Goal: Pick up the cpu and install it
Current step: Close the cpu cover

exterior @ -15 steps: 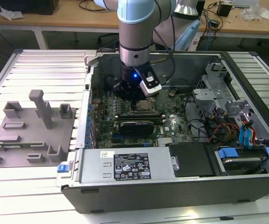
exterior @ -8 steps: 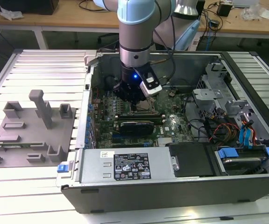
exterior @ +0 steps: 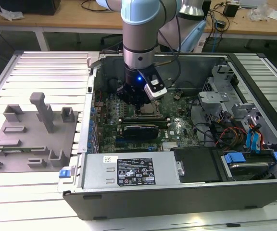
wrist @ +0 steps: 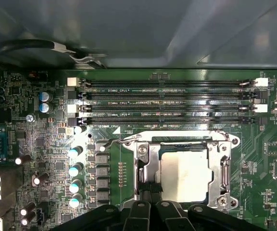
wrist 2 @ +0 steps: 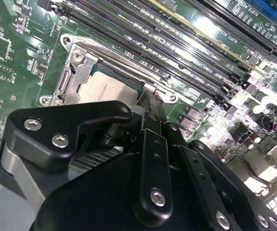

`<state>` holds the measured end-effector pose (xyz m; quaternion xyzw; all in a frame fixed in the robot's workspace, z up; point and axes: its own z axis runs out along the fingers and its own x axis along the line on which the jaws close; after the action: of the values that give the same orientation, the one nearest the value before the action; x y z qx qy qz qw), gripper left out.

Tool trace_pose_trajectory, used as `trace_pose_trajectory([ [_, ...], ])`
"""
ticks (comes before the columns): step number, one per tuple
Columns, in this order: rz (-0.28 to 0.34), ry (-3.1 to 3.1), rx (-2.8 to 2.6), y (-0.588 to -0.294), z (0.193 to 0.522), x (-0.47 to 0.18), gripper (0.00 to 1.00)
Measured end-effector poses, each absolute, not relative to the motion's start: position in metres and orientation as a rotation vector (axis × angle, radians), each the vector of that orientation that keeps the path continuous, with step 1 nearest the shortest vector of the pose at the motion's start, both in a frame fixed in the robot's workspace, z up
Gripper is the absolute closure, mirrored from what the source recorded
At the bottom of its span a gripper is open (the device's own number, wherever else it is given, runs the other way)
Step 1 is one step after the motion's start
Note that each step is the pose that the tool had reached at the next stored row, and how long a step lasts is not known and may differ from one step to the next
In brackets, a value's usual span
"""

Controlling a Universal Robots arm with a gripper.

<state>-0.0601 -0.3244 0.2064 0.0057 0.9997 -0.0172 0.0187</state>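
Observation:
The cpu (wrist: 184,175), a pale silvery square, lies flat inside the metal-framed motherboard socket (wrist: 145,163); the second wrist view has the cpu (wrist 2: 105,89) partly behind the black gripper links. My gripper (wrist: 149,195) hangs low over the socket's edge, its tips together and touching down beside the cpu, with nothing visible between them. In the exterior view the gripper (exterior: 137,103) stands upright inside the open computer case, directly above the socket (exterior: 147,111). In the second wrist view the gripper (wrist 2: 148,98) reaches the socket frame's rim.
Memory slots (wrist: 167,98) run alongside the socket. A grey moulded tray (exterior: 32,130) with blocks and posts sits at the exterior view's left of the case. The power supply (exterior: 129,171), drive cage (exterior: 220,91) and cables (exterior: 225,130) crowd the case.

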Motion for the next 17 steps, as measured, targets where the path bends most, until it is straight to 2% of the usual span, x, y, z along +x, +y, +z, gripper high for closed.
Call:
trace_pose_trajectory([
  [17,-0.046,3.103,0.018,-0.3233,0.2059,-0.0623,0.89],
])
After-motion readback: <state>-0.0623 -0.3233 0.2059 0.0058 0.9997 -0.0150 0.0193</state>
